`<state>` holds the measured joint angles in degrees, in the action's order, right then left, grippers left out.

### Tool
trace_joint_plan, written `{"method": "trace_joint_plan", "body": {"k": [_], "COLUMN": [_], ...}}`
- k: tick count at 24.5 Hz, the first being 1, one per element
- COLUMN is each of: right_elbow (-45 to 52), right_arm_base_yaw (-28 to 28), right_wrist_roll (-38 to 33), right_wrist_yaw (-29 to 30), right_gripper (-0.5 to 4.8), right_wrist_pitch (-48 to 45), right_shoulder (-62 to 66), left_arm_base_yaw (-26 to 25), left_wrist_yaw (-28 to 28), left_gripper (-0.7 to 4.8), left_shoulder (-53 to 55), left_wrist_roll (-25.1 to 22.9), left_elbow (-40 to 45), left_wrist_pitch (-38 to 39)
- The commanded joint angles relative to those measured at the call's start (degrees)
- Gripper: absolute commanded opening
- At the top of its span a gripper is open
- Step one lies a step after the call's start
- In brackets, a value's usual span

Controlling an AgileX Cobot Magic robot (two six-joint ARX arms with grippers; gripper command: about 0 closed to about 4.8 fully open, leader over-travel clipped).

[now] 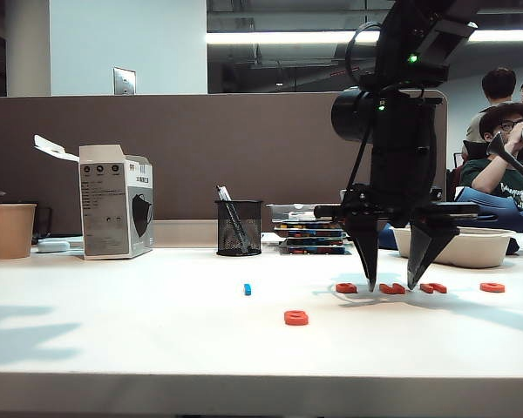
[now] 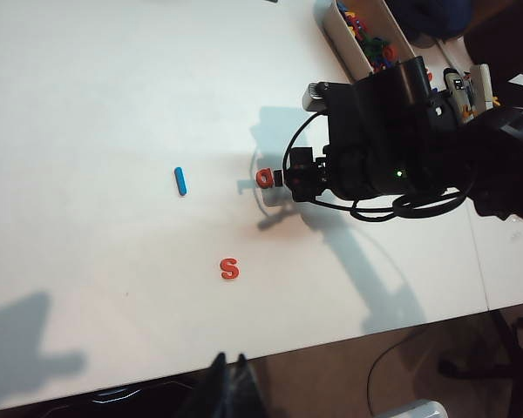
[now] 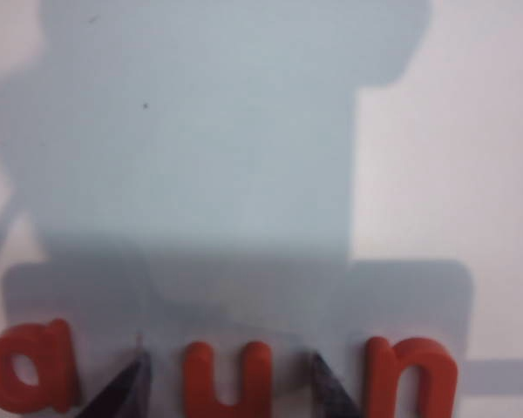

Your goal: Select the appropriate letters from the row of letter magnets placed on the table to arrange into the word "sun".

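Note:
On the white table (image 1: 139,340), an orange-red row of letter magnets runs along the right: "a" (image 1: 346,287), "u" (image 1: 391,288), "n" (image 1: 433,287) and one more (image 1: 492,286). The "s" (image 1: 295,318) lies alone nearer the front and also shows in the left wrist view (image 2: 230,269). My right gripper (image 1: 390,284) points down, open, its tips straddling the "u" (image 3: 227,379) with gaps on both sides; "a" (image 3: 30,370) and "n" (image 3: 410,374) flank it. My left gripper (image 2: 229,359) hangs shut and empty off the table's front edge, away from the letters.
A tiny blue piece (image 1: 247,289) lies left of the row. Along the back stand a paper cup (image 1: 11,229), a white box (image 1: 115,212), a mesh pen holder (image 1: 239,227) and a white tray (image 1: 462,246) of coloured letters. People sit behind the partition (image 1: 200,157).

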<state>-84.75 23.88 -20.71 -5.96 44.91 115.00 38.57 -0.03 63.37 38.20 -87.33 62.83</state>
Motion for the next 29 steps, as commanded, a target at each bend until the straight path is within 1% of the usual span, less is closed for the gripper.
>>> {"method": "trace_joint_plan", "body": {"k": [1, 5, 7, 15, 16, 18, 22, 24, 29], "right_elbow": [0.0, 0.0, 0.0, 0.0, 0.1, 0.1, 0.1, 0.1, 0.1], "right_arm_base_yaw": [0.1, 0.1, 0.1, 0.0, 0.0, 0.0, 0.0, 0.0, 0.0], "right_wrist_roll": [-0.3, -0.3, -0.3, -0.3, -0.3, -0.3, -0.3, -0.3, -0.3], "right_wrist_yaw": [0.1, 0.1, 0.1, 0.1, 0.1, 0.1, 0.1, 0.1, 0.1], "right_gripper": [2.29, 2.28, 1.96, 1.94, 1.74, 1.56, 1.56, 1.43, 1.43], "right_wrist_pitch": [1.3, 2.0, 2.1, 2.3, 2.6, 2.7, 2.7, 2.7, 2.6], "right_shoulder": [0.1, 0.1, 0.1, 0.1, 0.1, 0.1, 0.1, 0.1, 0.1], "left_arm_base_yaw": [0.0, 0.0, 0.0, 0.0, 0.0, 0.0, 0.0, 0.0, 0.0], "left_wrist_yaw": [0.0, 0.0, 0.0, 0.0, 0.0, 0.0, 0.0, 0.0, 0.0], "left_gripper": [-0.05, -0.05, -0.05, -0.05, -0.05, -0.05, -0.05, -0.05, -0.05], "left_shoulder": [-0.2, -0.2, -0.2, -0.2, -0.2, -0.2, -0.2, -0.2, -0.2], "left_wrist_roll": [-0.3, -0.3, -0.3, -0.3, -0.3, -0.3, -0.3, -0.3, -0.3], "left_elbow": [-0.3, -0.3, -0.3, -0.3, -0.3, -0.3, -0.3, -0.3, -0.3], "left_wrist_pitch": [-0.3, -0.3, -0.3, -0.3, -0.3, -0.3, -0.3, -0.3, -0.3]}}
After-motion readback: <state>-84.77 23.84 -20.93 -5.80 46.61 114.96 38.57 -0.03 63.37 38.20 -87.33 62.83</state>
